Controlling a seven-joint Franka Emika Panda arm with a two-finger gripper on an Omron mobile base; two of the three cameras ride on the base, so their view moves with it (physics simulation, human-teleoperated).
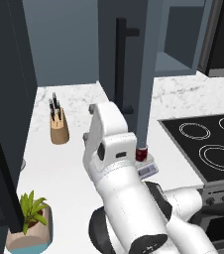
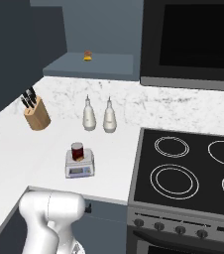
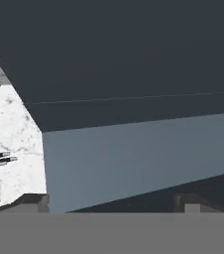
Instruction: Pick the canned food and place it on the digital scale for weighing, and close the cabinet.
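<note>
The dark red canned food (image 2: 77,151) stands upright on the square platform of the light grey digital scale (image 2: 79,167), on the marble counter left of the stove. From the left base view, the canned food (image 1: 141,155) and the digital scale (image 1: 149,169) sit just below the cabinet door (image 1: 134,44), which stands swung open with its long black bar handle (image 1: 120,64) facing me. The cabinet's open shelf (image 2: 104,65) is exposed. In the hand view my gripper (image 3: 109,204) is open with nothing between its fingertips (image 3: 33,201), close to a slate-blue panel (image 3: 134,158).
Two white bottles (image 2: 89,115) stand against the back wall behind the scale. A wooden knife block (image 2: 36,114) is on the left, with a potted plant (image 1: 31,221) at the counter's near corner. The black stovetop (image 2: 188,171) lies to the right under a microwave (image 2: 193,39). A small item (image 2: 87,55) rests on the cabinet shelf.
</note>
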